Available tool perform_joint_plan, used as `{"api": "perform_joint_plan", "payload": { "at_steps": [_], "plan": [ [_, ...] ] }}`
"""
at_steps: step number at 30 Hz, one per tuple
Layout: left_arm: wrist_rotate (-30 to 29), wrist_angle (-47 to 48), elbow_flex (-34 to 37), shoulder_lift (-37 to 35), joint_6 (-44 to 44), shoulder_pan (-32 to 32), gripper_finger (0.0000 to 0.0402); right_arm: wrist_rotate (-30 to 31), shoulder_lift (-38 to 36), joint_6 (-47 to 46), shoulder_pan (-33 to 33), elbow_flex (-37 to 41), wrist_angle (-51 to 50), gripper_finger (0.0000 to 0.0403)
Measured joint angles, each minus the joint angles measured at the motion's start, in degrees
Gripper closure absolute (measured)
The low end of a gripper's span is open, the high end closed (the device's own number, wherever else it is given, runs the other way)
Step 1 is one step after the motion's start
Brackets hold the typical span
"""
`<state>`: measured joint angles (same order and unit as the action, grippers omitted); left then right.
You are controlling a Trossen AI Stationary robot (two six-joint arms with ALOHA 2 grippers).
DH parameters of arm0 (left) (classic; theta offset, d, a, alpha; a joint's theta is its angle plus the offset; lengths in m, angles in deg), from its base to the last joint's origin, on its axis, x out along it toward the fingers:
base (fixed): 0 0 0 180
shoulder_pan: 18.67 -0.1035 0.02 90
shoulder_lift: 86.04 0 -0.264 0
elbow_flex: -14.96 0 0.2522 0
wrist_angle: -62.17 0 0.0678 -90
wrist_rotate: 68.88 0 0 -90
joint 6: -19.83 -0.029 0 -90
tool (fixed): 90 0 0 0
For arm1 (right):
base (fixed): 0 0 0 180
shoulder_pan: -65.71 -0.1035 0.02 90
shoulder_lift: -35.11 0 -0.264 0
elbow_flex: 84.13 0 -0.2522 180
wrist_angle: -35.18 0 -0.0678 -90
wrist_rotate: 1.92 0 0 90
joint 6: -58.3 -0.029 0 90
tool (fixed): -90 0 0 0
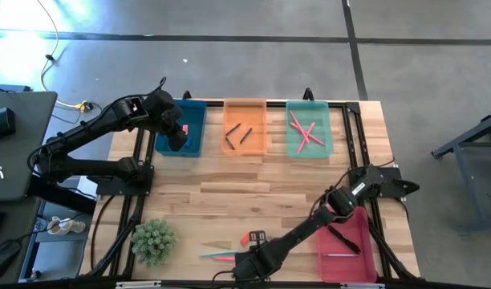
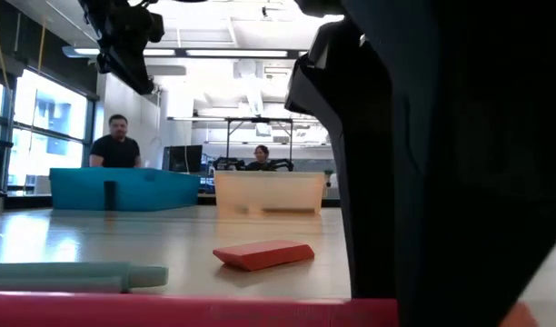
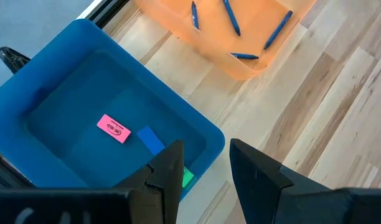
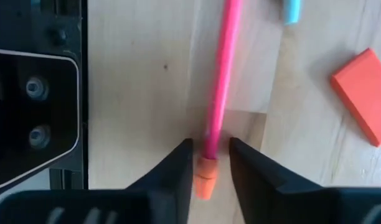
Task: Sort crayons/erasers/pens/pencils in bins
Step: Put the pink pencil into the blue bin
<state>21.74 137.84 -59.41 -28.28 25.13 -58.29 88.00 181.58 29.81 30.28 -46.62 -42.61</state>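
Observation:
A pink pencil (image 4: 220,74) lies flat on the wood by the table's near edge, its orange end (image 4: 206,177) between my fingers. My right gripper (image 4: 210,152) points down over it, open, one finger close on each side with thin gaps. A light blue pencil (image 2: 78,272) and an orange-red eraser (image 4: 365,93) lie beside it. My left gripper (image 3: 206,165) hangs open and empty over the blue bin (image 3: 84,81), which holds pink (image 3: 113,129), blue (image 3: 151,140) and green (image 3: 187,177) erasers. The orange bin (image 1: 245,127) holds crayons (image 3: 231,18).
The green-teal bin (image 1: 310,128) with pink pencils stands at the far right. The red-pink bin (image 1: 346,245) with pens sits near right. A small green plant (image 1: 153,241) stands near left. A dark metal bracket (image 4: 32,112) lies beside my right gripper. People show beyond the table.

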Motion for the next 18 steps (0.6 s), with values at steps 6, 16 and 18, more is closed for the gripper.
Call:
{"api": "perform_joint_plan", "payload": {
  "at_steps": [6, 16, 18],
  "plan": [
    [0.0, 0.0, 0.0, 0.0, -1.0, 0.0, 0.0284, -0.4, 0.0, -1.0, -0.2, 0.1, -0.3, 0.0368],
    [0.0, 0.0, 0.0, 0.0, -1.0, 0.0, 0.0284, -0.9, 0.0, -0.1, -0.5, -0.7, -0.7, 0.0397],
    [0.0, 0.0, 0.0, 0.0, -1.0, 0.0, 0.0284, -1.0, 0.1, -0.1, -0.5, -1.5, -0.7, 0.0397]
  ]
}}
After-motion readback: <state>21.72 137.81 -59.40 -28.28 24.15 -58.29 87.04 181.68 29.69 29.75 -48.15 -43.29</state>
